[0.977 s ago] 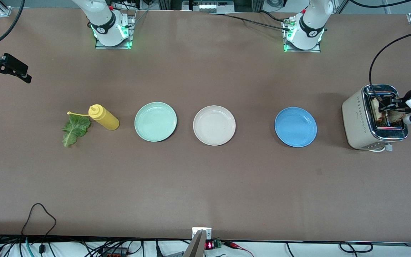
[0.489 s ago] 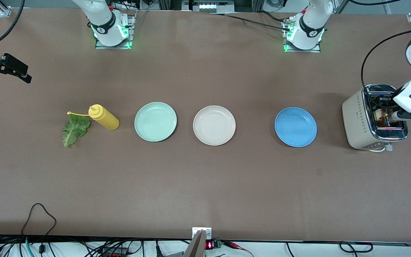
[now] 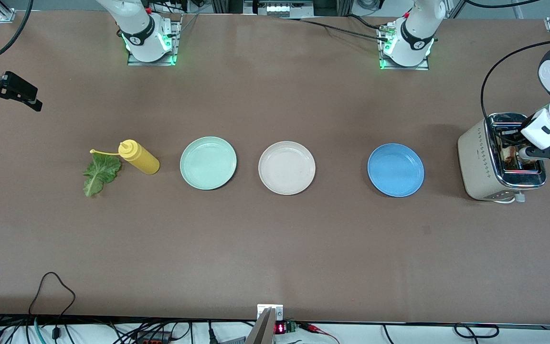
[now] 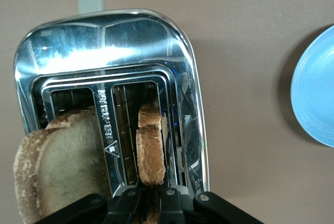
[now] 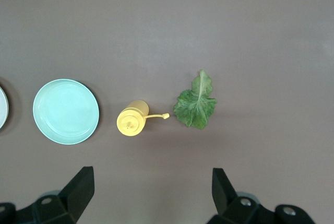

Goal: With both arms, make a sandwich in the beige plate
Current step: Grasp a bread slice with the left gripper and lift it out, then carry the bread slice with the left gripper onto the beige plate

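The beige plate (image 3: 286, 167) lies empty at the middle of the table. Two toasted bread slices stand in the toaster (image 3: 480, 162) at the left arm's end. My left gripper (image 4: 150, 190) is over the toaster, shut on the crusty top edge of one slice (image 4: 151, 151). The other slice (image 4: 57, 166) stands free in the slot beside it. A green lettuce leaf (image 3: 97, 173) lies flat at the right arm's end. My right gripper (image 5: 151, 171) hangs open and empty, high over the table near the leaf (image 5: 195, 104).
A yellow squeeze bottle (image 3: 139, 157) stands upright, close to the lettuce. A mint-green plate (image 3: 208, 163) sits between the bottle and the beige plate. A blue plate (image 3: 395, 169) sits between the beige plate and the toaster. Both plates are empty.
My left gripper has closed on the bread slice in the toaster, and the left arm has shifted above the toaster. The right arm has not moved.
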Robot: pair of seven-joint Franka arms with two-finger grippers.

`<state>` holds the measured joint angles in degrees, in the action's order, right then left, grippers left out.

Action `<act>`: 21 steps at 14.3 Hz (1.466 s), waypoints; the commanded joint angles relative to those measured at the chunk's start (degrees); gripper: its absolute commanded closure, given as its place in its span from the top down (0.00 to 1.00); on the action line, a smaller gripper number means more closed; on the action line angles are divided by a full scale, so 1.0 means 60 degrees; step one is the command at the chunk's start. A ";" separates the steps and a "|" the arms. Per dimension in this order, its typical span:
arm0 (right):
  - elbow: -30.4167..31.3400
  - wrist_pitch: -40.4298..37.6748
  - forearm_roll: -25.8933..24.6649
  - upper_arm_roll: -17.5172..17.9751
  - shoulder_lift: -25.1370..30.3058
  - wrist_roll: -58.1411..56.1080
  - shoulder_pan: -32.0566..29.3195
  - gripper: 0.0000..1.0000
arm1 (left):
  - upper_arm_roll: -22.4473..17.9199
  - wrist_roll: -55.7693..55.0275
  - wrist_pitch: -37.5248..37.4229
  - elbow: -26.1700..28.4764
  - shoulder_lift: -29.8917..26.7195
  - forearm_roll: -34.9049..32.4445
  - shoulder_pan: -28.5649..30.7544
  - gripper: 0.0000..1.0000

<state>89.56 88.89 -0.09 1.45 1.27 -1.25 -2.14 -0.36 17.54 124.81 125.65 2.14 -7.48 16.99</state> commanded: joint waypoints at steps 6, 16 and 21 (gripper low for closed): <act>-0.0146 -0.0137 0.0001 0.0065 -0.0007 -0.0041 -0.0097 1.00 | 0.0307 0.0109 -0.3115 -0.2290 -0.0182 -0.0203 -0.0033 0.02; -0.0146 -0.0137 0.0001 0.0065 -0.0007 -0.0041 -0.0097 1.00 | 0.2928 -0.0373 -0.6885 -0.4462 0.0987 0.0409 -0.0106 0.01; -0.0146 -0.0137 0.0001 0.0065 -0.0007 -0.0041 -0.0097 1.00 | 0.3751 -0.2172 -0.5044 -0.4404 0.2730 0.3480 -0.0661 0.01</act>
<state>89.53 88.89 -0.09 1.44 1.27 -1.25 -2.14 21.25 8.49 91.53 101.04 14.51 7.21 14.53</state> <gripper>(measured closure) 0.000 0.916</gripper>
